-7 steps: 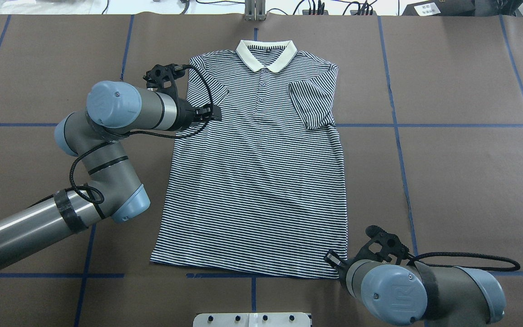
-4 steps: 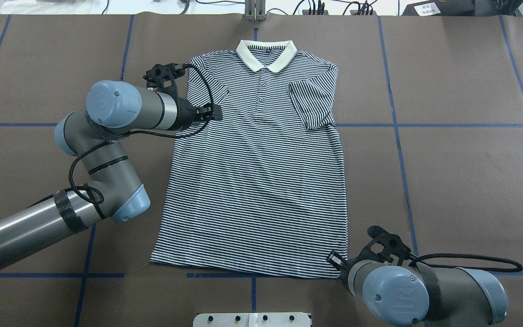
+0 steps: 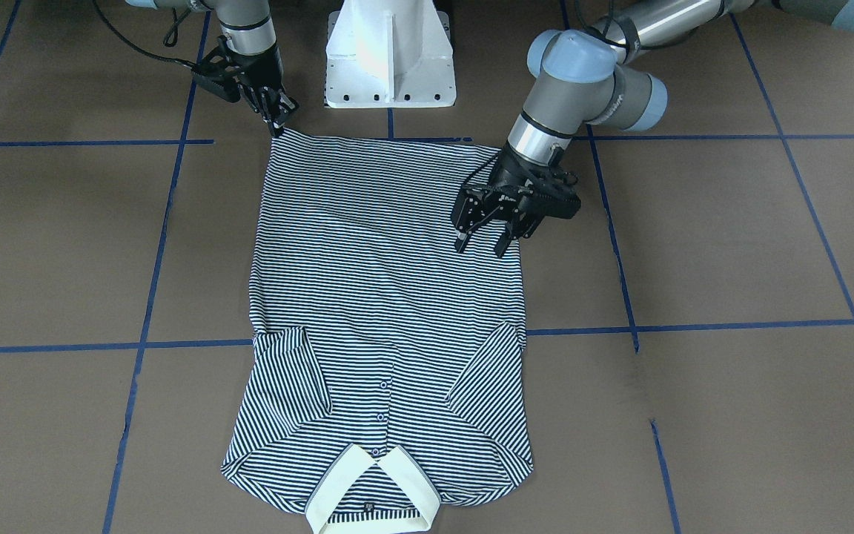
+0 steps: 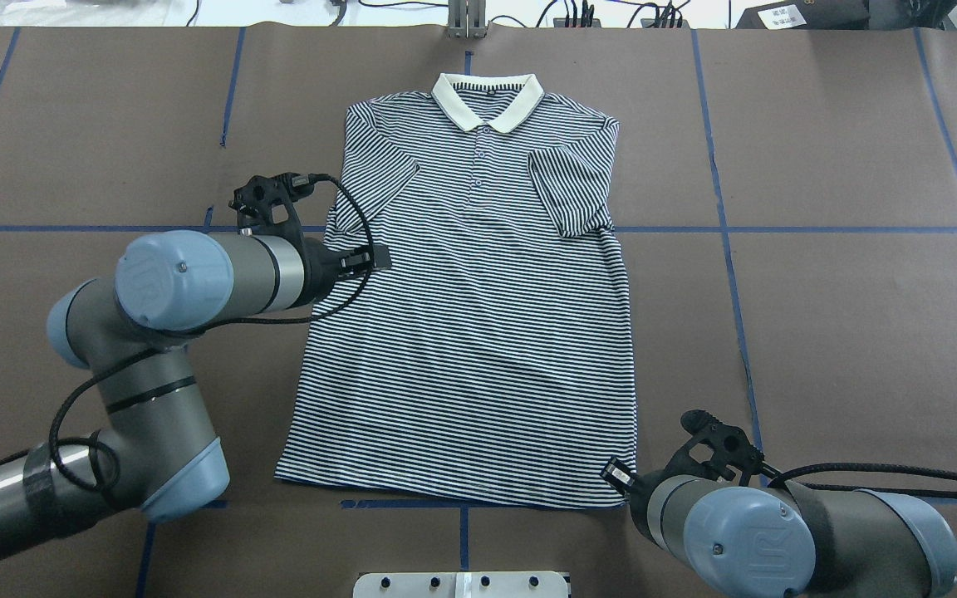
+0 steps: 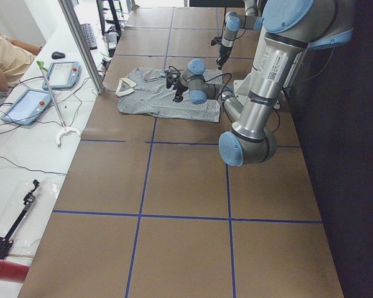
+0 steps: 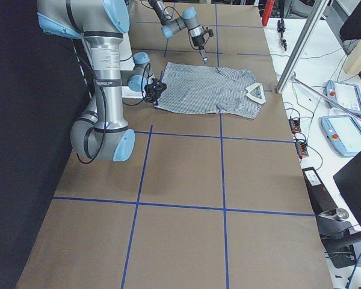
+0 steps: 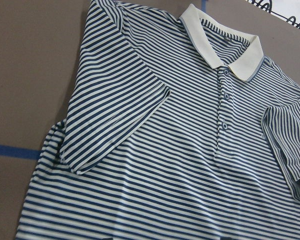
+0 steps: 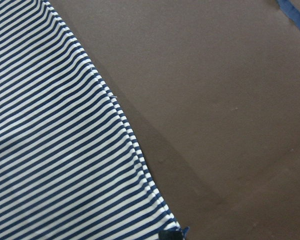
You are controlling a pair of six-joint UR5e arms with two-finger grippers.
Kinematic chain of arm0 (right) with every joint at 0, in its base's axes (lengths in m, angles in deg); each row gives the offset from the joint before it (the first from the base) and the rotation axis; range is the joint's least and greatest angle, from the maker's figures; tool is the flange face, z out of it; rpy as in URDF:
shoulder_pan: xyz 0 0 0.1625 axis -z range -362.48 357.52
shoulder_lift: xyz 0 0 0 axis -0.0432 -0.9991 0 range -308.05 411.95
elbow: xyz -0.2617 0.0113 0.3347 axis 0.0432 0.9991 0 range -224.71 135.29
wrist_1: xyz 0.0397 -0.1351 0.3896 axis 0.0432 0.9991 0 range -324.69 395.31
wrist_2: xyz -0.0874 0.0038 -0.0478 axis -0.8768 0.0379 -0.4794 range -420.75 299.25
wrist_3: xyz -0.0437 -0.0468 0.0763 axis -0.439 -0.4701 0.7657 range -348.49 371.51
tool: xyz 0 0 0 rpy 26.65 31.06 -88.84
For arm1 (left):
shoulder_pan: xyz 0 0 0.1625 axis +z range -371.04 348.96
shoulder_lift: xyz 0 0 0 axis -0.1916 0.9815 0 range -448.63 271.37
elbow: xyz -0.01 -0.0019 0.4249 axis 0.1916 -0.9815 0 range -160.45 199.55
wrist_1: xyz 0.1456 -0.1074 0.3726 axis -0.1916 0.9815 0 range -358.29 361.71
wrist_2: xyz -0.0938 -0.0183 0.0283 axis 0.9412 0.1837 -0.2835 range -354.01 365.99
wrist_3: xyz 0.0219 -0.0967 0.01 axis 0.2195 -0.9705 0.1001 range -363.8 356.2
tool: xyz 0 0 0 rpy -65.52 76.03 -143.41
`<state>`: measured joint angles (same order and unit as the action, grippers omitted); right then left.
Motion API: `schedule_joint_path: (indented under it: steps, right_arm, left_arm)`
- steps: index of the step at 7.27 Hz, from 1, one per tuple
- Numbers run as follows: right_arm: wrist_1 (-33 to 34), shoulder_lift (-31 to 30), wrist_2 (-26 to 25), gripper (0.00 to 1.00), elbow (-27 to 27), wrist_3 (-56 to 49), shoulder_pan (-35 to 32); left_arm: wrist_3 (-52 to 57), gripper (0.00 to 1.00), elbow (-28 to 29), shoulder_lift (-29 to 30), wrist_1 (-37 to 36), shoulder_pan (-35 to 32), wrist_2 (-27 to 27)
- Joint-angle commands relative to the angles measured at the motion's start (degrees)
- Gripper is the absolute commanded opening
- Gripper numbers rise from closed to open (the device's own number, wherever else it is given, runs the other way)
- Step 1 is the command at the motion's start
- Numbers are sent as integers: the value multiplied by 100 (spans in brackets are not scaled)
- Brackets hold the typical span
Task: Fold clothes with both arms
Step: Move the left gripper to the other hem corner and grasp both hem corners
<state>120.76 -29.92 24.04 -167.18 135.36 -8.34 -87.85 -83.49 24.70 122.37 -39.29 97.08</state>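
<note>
Polo shirt [image 4: 470, 332] is lying flat, face up, in the middle of the table [image 4: 819, 316], collar [image 4: 487, 104] on the far side, both sleeves folded in over the chest. Left claw [image 3: 481, 247] hangs wide open just over the shirt's left edge, holding nothing. Right claw [image 3: 276, 126] is pinched closed on the near right hem corner.

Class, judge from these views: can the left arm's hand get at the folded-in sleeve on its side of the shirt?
Probably yes. The left hand hangs open over the edge of the shirt, near that sleeve, which lies flat on top with nothing covering it.
</note>
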Motion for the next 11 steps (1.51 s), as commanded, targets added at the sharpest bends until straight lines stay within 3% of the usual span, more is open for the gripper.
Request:
schedule_joint_path:
  steps: [1, 4, 11]
  right_arm:
    - [-2, -31, -6, 0, -39, -1, 7]
    - [7, -31, -6, 0, -48, -1, 6]
    - [-2, -40, 3, 0, -57, -1, 7]
  left_arm:
    - [-1001, 70, -1189, -922, -850, 816, -240]
    - [-1463, 70, -1438, -1769, -869, 1461, -258]
    - [-1412, 61, -1350, -1753, -1212, 1734, -223]
